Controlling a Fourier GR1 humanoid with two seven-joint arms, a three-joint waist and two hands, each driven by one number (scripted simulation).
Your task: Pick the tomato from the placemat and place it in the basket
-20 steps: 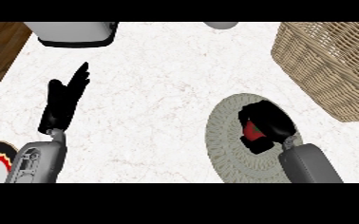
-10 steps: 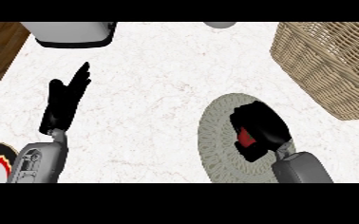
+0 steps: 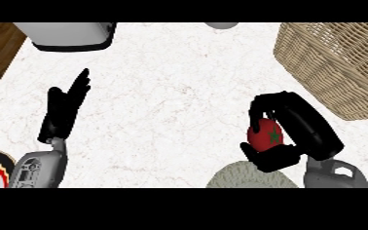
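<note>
The right hand (image 3: 310,126) curls round the smooth, round red tomato (image 3: 266,135), just beyond the round woven placemat (image 3: 248,179), left of the wicker basket (image 3: 323,63); the left hand (image 3: 64,109) rests straight-fingered at left

White marble counter (image 3: 179,78) carries a wicker basket (image 3: 327,63), a placemat (image 3: 241,179) and a grey appliance (image 3: 68,34)

Qty: 1 tomato (image 3: 267,134), 1 basket (image 3: 323,63) @ 2 o'clock, 1 placemat (image 3: 248,178) @ 5, 1 grey box (image 3: 68,34) @ 11, 2 hands: left hand (image 3: 63,112), right hand (image 3: 305,126).
</note>
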